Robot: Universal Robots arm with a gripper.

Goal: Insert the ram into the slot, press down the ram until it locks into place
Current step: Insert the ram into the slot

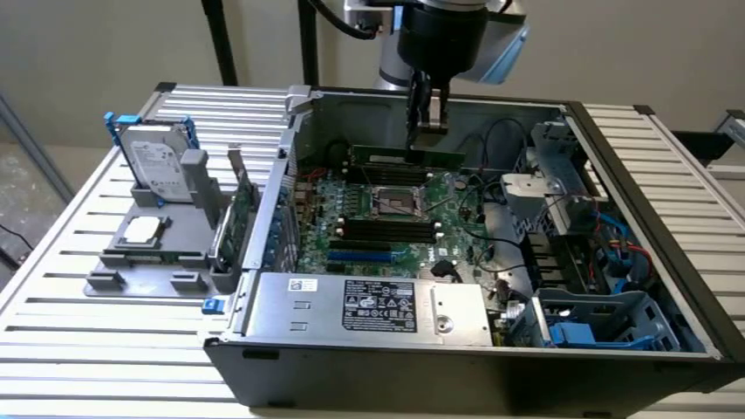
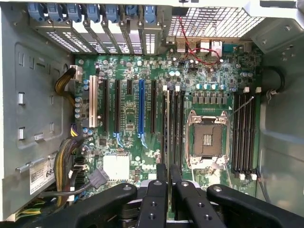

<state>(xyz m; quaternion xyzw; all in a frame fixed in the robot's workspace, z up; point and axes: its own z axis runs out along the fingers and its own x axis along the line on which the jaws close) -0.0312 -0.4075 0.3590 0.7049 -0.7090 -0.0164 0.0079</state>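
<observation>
The gripper [image 1: 424, 127] is clamped on the ram [image 1: 402, 157]. Its two fingers pinch the stick's upper edge near mid-length, so the green board hangs level beneath them inside the open computer case [image 1: 466, 380]. In the wrist view the ram shows edge-on (a thin pale line) running out from between the fingertips, over the bank of black sockets beside the CPU socket [image 2: 207, 140]. The slot [image 2: 175, 128] lies in that bank, and the ram seems to hang well above it, not seated.

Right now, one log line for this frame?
gripper shut on ram | ram edge-down over slot beside CPU socket | locked: no
</observation>
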